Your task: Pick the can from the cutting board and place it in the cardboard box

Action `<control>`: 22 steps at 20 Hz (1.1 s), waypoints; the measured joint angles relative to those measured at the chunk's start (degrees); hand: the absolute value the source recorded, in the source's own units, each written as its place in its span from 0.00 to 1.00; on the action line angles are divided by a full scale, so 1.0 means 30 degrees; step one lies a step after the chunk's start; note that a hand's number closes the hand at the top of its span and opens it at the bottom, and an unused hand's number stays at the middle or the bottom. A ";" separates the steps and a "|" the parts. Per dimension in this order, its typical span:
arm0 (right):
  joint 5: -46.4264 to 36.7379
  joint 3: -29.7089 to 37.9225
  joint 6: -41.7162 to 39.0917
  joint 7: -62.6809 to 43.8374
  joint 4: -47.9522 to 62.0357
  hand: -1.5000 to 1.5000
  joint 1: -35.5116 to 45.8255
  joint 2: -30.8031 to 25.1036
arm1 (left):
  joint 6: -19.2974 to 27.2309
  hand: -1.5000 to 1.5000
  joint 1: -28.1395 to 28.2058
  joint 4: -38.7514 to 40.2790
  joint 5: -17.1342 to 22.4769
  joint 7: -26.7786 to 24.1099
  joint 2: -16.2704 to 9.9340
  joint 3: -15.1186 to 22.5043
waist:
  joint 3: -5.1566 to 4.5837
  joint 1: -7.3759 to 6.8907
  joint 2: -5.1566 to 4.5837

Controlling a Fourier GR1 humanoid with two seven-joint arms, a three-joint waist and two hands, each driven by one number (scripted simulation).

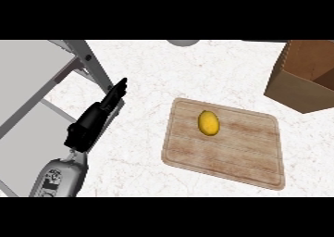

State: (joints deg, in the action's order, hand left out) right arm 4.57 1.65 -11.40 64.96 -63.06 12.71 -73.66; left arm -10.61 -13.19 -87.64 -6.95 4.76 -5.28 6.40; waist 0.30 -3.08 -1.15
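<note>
A wooden cutting board (227,155) lies on the white marbled counter, right of centre. On its upper left part rests a small yellow oval thing (209,122), shaped more like a lemon than a can. The brown cardboard box (300,90) stands open at the upper right, cut off by the view's edge. My left hand (94,121) shows at the left, fingers straight and pointing up and to the right, holding nothing, well apart from the board. My right hand does not show.
A grey metal frame with a flat grey panel (33,88) runs along the left side, close beside my left hand. A small grey round object (183,42) peeks in at the top edge.
</note>
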 measured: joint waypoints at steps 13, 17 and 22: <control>0.0383 -0.2457 -0.1219 -0.1753 0.1780 1.00 0.4236 0.0792 | -0.0099 0.50 -0.0690 0.0631 -0.0223 -0.0154 0.0377 0.0361 | -0.0044 -0.0704 -0.0073; -0.0989 -0.3505 -0.0850 -0.1793 0.2770 1.00 0.5981 0.2020 | -0.0125 0.50 -0.0794 0.0662 -0.0259 -0.0116 0.0335 0.0305 | -0.0047 -0.0684 -0.0060; -0.3024 -0.4842 -0.0181 -0.1755 0.4318 1.00 0.7968 0.3852 | -0.0124 0.50 -0.0817 0.0459 -0.0129 0.0069 0.0372 0.0164 | -0.0049 -0.0589 -0.0038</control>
State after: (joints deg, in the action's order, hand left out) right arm -4.50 -12.87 -11.94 59.70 -50.11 36.61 -62.10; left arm -10.98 -15.64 -86.26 -7.33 4.97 -4.16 6.89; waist 0.16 -4.85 -1.27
